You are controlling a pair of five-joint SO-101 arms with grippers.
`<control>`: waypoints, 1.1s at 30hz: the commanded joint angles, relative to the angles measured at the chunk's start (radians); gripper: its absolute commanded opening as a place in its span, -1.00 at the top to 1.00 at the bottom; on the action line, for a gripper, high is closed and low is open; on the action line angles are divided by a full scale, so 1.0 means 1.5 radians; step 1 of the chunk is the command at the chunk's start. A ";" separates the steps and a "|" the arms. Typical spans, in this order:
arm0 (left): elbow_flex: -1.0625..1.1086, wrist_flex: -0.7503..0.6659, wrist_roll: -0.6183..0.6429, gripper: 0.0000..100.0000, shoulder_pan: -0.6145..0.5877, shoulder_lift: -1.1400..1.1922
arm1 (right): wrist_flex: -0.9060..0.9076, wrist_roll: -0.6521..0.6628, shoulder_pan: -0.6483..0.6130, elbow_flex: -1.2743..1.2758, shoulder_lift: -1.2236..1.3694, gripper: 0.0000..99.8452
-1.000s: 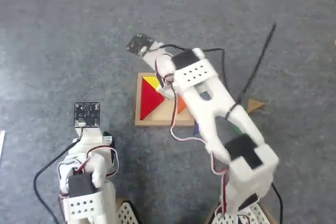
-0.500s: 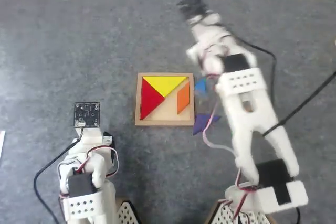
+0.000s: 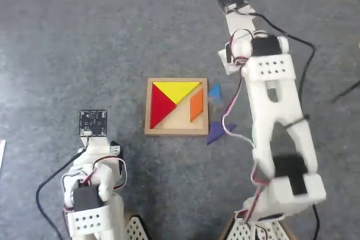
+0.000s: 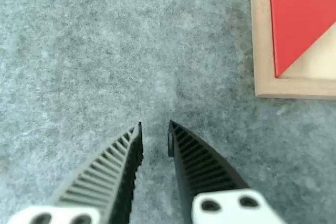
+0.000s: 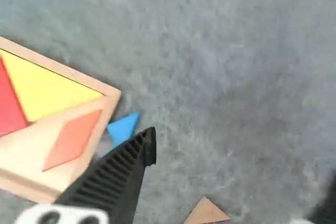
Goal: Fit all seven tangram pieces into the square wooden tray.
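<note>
Well, blue triangle [image 5: 123,127] lies just outside the tray's [image 5: 112,98] right edge, beside the right gripper [image 5: 239,166], whose fingers are wide apart. Left gripper [image 4: 155,127], fingers barely parted, sits farther off, by the tray's near-left corner.

1. The left arm [image 3: 93,192] sits folded back over its own base at the near left, with its wrist pointing forward.
2. The left tool [image 4: 155,129] hangs low and empty, with a narrow gap between its fingertips.
3. The right arm [image 3: 275,111] stretches far forward from its base and is almost straight.
4. The right tool [image 5: 236,177] is spread wide and holds nothing. One ribbed finger [image 5: 118,174] slants down.
</note>
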 commanded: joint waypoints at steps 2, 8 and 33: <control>-0.008 0.002 0.000 0.84 0.002 -0.012 | -0.054 -0.012 -0.024 0.122 -0.193 0.54; -0.008 0.002 0.000 0.84 0.002 -0.012 | -0.146 -0.029 -0.050 0.321 -0.385 0.80; -0.008 0.002 0.000 0.84 0.002 -0.012 | -0.070 -0.058 -0.296 0.358 -0.103 0.98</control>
